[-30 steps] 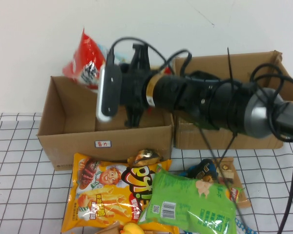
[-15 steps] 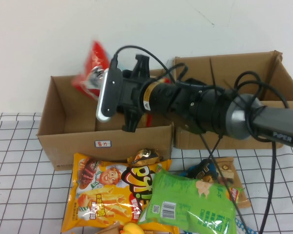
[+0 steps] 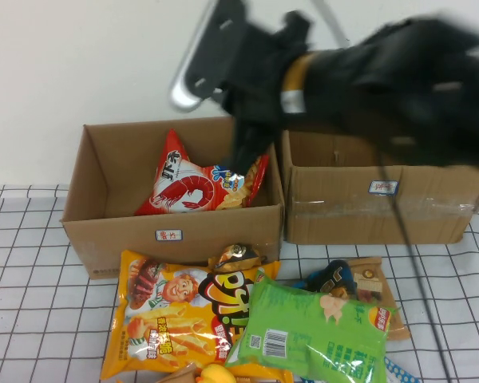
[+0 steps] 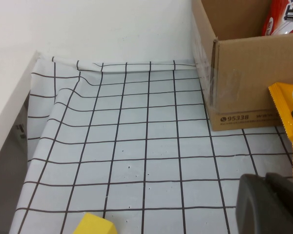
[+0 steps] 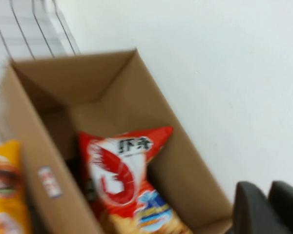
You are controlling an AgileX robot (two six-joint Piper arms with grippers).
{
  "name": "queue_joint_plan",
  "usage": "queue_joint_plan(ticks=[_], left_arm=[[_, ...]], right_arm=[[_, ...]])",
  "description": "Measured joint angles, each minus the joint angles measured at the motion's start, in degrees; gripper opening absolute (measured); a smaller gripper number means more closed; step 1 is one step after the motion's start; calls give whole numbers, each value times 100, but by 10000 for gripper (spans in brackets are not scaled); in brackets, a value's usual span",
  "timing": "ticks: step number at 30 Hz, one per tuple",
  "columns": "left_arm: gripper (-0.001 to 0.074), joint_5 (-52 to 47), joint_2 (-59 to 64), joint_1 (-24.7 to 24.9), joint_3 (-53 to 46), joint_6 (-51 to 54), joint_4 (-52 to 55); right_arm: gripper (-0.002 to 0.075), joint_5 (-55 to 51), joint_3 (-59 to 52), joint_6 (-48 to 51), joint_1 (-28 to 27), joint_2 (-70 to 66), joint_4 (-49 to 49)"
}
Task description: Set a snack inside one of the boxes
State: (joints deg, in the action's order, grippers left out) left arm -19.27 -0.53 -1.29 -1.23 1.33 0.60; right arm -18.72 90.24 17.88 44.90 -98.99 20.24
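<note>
A red shrimp-snack bag [image 3: 190,188] lies inside the left cardboard box [image 3: 104,231], leaning against its back right corner. It also shows in the right wrist view [image 5: 118,179], loose in that box [image 5: 34,146]. My right arm [image 3: 367,72] is raised above the two boxes and blurred. My right gripper [image 5: 268,207] is high over the box's far corner, shut and empty. My left gripper [image 4: 266,179] is shut and empty, low in front of the boxes.
A second cardboard box [image 3: 383,209] stands to the right. In front of the boxes lies a pile of snacks: an orange bag [image 3: 161,319], a yellow-black bag [image 3: 230,303] and a green bag [image 3: 315,331]. A yellow block [image 4: 93,226] lies near my left gripper.
The red bag, held up over the left box before, now lies inside it. My right arm has let it go and swung up and to the right.
</note>
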Motion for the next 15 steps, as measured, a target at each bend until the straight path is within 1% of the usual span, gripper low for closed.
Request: queue_joint_plan(ticks=[2, 5, 11, 15], left_arm=[[-3, 0, 0, 0, 0, 0, 0], [-3, 0, 0, 0, 0, 0, 0], [-3, 0, 0, 0, 0, 0, 0], [-3, 0, 0, 0, 0, 0, 0]], right_arm=[[35, -16, -475, -159, 12, 568, -254], [9, 115, -1359, -254, 12, 1345, -649], [0, 168, -2862, -268, 12, 2970, -1120], [0, 168, -3612, -268, 12, 3964, -1390]])
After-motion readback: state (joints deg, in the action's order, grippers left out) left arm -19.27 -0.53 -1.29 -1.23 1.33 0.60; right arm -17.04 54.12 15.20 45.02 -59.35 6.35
